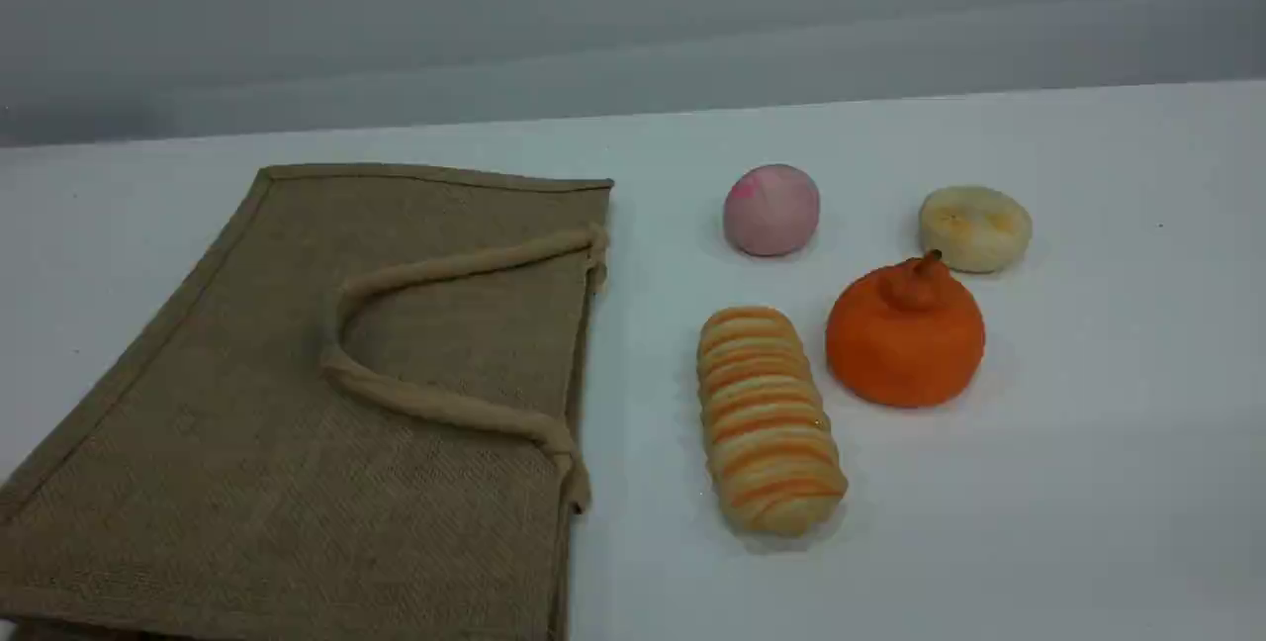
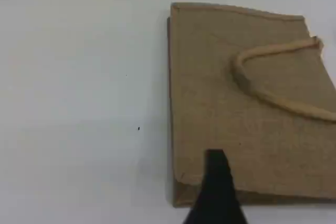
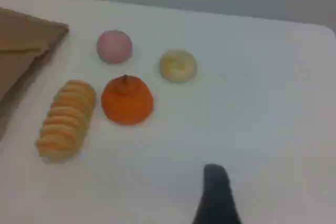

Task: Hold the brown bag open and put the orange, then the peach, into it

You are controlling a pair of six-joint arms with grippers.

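Observation:
The brown bag [image 1: 297, 404] lies flat and closed on the left of the white table, its beige handle [image 1: 445, 270] folded onto it and its mouth edge facing right. The orange [image 1: 905, 339] stands to its right, stem up. The peach [image 1: 771, 211] sits behind it, further back. Neither arm shows in the scene view. In the left wrist view one dark fingertip [image 2: 216, 182] hovers above the bag [image 2: 226, 108] near a corner. The right wrist view shows one fingertip [image 3: 216, 192] above bare table, well short of the orange [image 3: 127, 100] and the peach [image 3: 114, 46]. Nothing is held.
A striped orange-and-cream bread loaf [image 1: 767, 418] lies between the bag and the orange. A flat pale-yellow disc [image 1: 975, 228] sits just behind the orange, to its right. White table stretches to the right and in front of the fruits.

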